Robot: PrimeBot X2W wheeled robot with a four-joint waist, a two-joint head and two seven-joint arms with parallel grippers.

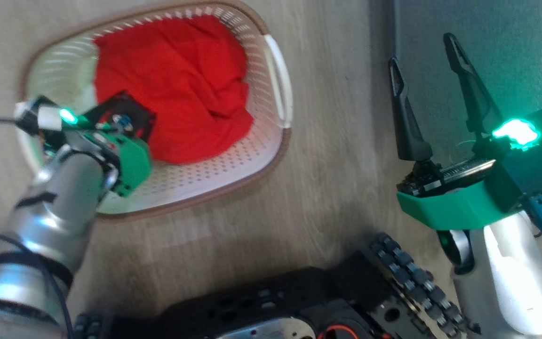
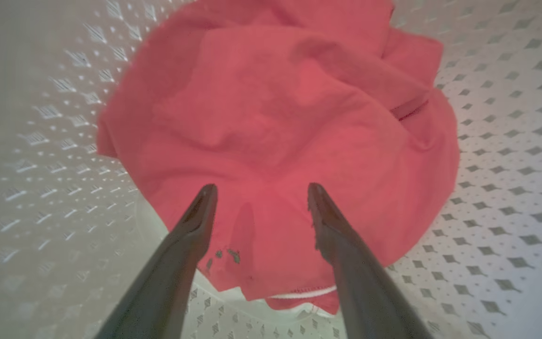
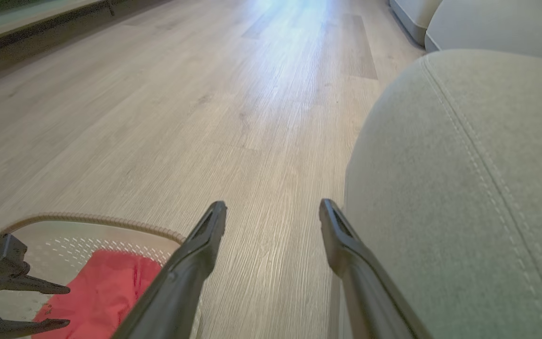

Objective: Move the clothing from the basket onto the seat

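The basket, cream with a brown rim, stands on the floor at the upper left. Bright red clothing lies bunched inside it. My left gripper points down into the basket, open, with its fingertips just above the red cloth; a strip of white trim shows at the cloth's near edge. My right gripper hangs open and empty at the seat's left edge. In the right wrist view the seat rises on the right, and the basket lies lower left.
Wood floor separates the basket from the seat. My dark wheeled base fills the bottom of the head view. Far off in the right wrist view, another pale cushion and a low bench line the room.
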